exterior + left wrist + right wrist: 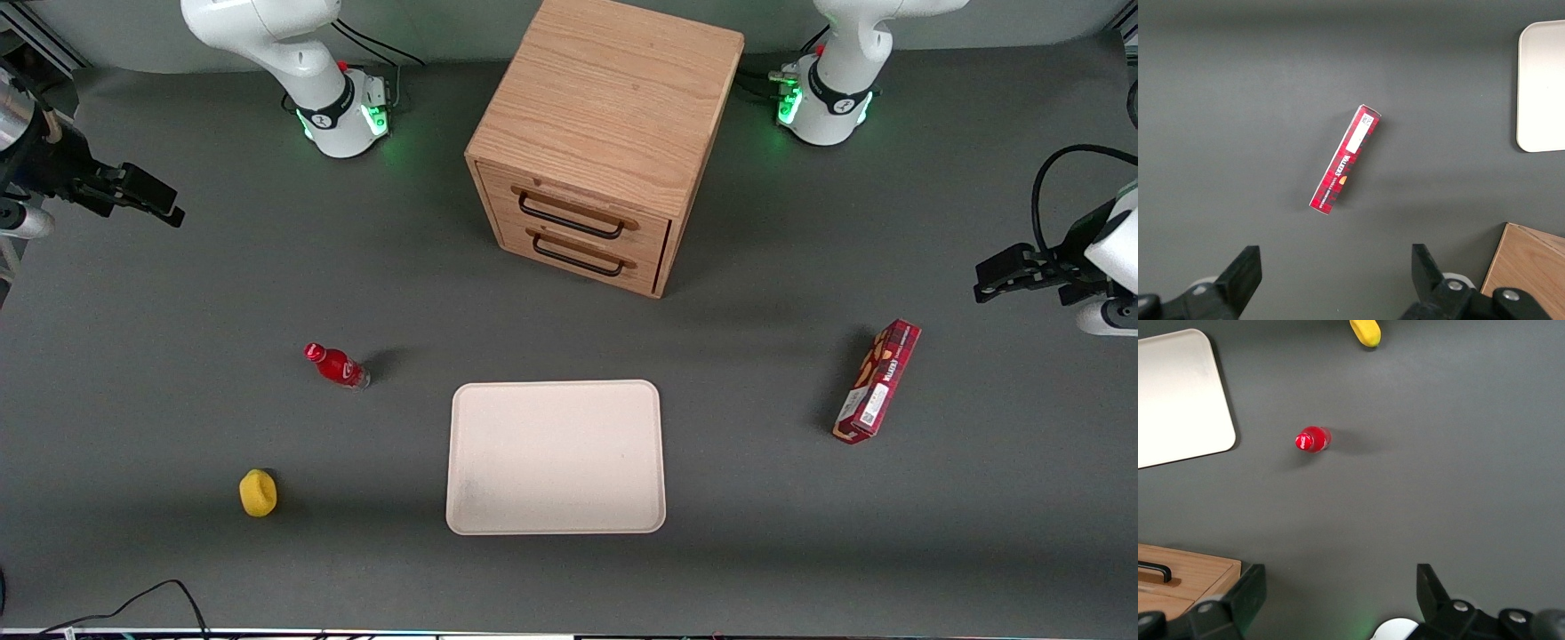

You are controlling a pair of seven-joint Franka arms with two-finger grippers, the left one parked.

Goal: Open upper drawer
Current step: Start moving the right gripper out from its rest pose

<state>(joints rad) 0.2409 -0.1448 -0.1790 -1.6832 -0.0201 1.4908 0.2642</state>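
The light oak cabinet (613, 107) stands at the middle of the table, farther from the front camera than the tray. Its upper drawer (576, 203) is closed, with its thin black bar handle (569, 218) just above the matching lower drawer (578, 253). My right gripper (160, 200) hangs open and empty high above the table toward the working arm's end, well away from the cabinet. In the right wrist view the gripper (1338, 590) has its fingers spread wide, with a corner of the cabinet (1191, 573) and a bit of a black handle beside it.
A red bottle (336, 365) (1313, 440) stands between my gripper and the tray. A yellow object (258, 492) (1365, 331) lies nearer the front camera. A cream tray (556, 458) lies in front of the cabinet. A red box (877, 380) (1345, 160) lies toward the parked arm's end.
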